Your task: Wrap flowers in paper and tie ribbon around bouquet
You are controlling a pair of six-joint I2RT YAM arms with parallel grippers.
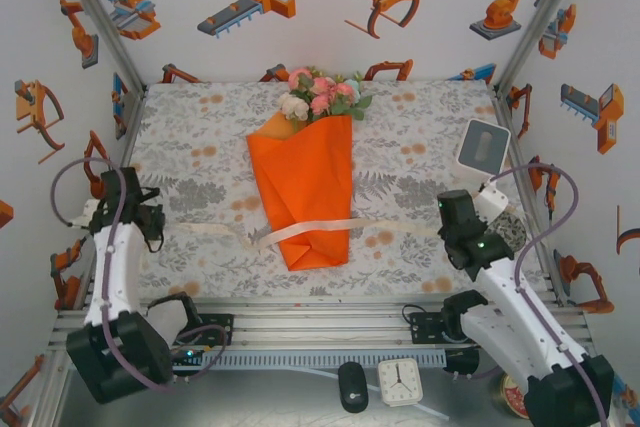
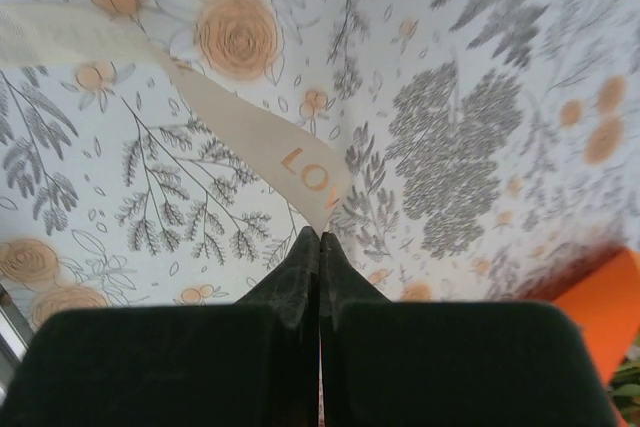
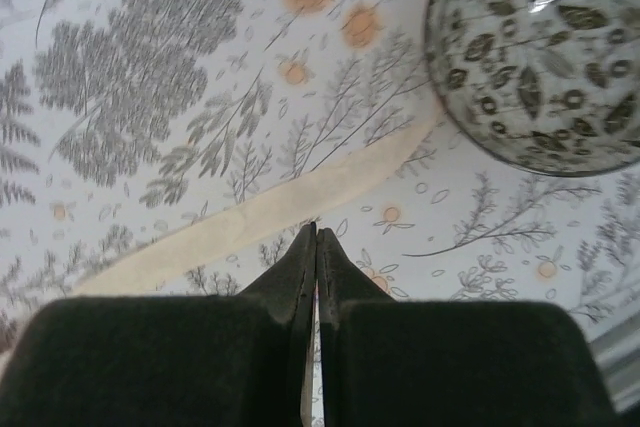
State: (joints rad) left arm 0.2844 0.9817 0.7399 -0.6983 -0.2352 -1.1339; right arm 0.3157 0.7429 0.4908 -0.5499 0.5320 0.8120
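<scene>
Clock: on the near rail shelf beside a black oval puck, level with the arm bases. Outside the work zone.
Left gripper: low over the floral cloth, left of the bouquet. Fingers pressed flat together, no gap. The ribbon end, printed "LOV", runs right up to the tips. Can't tell if it's pinched or just lying there.
Right gripper: mirrored spot right of the cone. Also clamped tight, nothing visible between the fingers. Ribbon crosses diagonally at the tips, contact unclear.
Round leaf-patterned object: just beside the right ribbon tail. Likeliest thing to get clipped if that tail is pulled sideways.
Ribbon layout: lies across the narrow near end of the cone, one tail out toward each arm. My read is that it's laid out so each arm takes an end. No knot yet.
Paper: orange sheet folded into a cone round the stems, narrow end toward the arms, mouth away.
Bouquet status: flat at table centre. Wrap looks done, only the tie is left.
White device: far right on the cloth, well apart from the ribbon.
Flowers: pink and white heads with leaves poking out the far end, away from both arms.
</scene>
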